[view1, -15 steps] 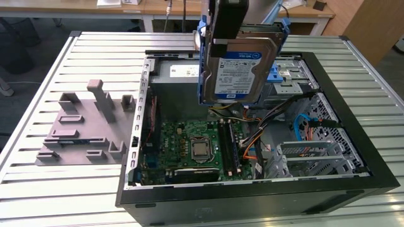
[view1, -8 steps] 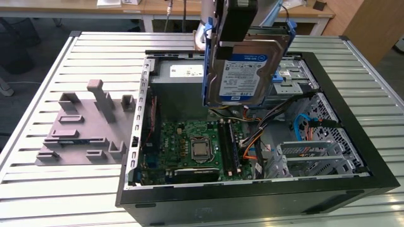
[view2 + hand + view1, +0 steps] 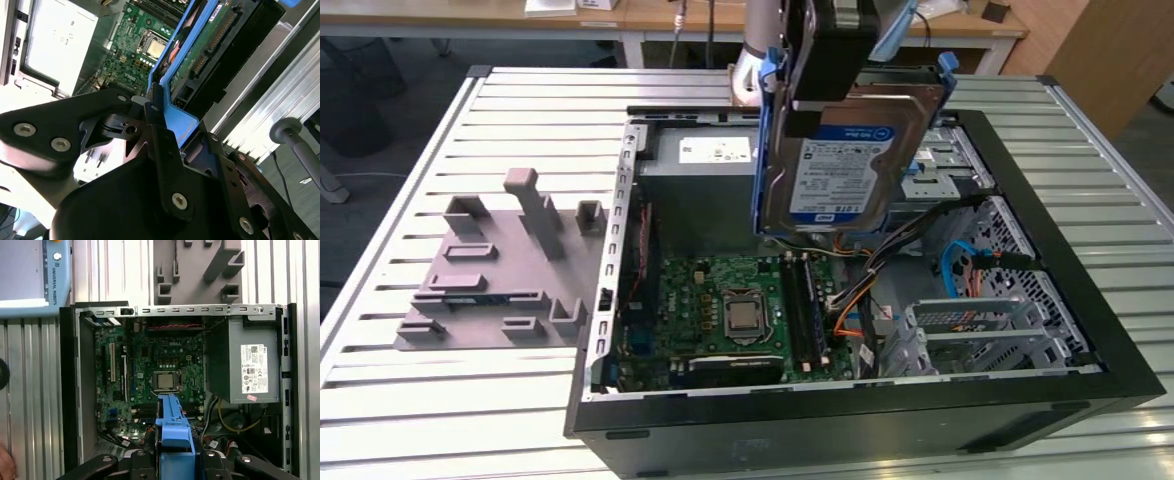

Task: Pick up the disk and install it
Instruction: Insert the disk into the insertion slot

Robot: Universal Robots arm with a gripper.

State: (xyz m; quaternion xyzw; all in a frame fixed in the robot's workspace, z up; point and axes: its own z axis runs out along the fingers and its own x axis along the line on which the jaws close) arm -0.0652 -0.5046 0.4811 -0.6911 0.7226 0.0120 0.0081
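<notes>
Slatted table [image 3: 454, 130] holds the open case [image 3: 854, 425]; fingers [image 3: 164, 155] clamp the disk [image 3: 847, 160] clear above it.

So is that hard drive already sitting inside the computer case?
No, the disk hangs upright in the gripper, held above the open computer case.

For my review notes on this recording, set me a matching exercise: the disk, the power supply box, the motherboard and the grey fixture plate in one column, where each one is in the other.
Things
1. disk
2. power supply box
3. motherboard
4. grey fixture plate

Places
A. lying on the slatted table, outside the computer case
B. flat on the case floor, green
C. held in the pincer above the open case
D. inside the case, white sticker showing

Pairs: 1-C, 2-D, 3-B, 4-A
</notes>
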